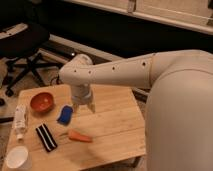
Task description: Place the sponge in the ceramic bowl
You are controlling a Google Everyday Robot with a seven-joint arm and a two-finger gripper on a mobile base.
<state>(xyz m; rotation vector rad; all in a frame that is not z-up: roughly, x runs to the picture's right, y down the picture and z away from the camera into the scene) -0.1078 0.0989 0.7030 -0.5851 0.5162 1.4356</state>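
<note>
The sponge (65, 115), a small bright blue block, lies on the wooden table (115, 125) left of centre. The ceramic bowl (42, 102), orange-red and shallow, sits to its upper left near the table's far left edge. My gripper (83, 107) hangs from the white arm just right of the sponge, well above the tabletop, fingers pointing down. Nothing shows between the fingers. The sponge and bowl are apart, with a small gap of bare wood between them.
A white bottle (20, 120) lies at the left edge. A black-and-white striped flat piece (46, 137) and an orange carrot-like object (80, 136) lie in front of the sponge. A white cup (17, 158) stands at the near left corner. An office chair (22, 45) stands behind.
</note>
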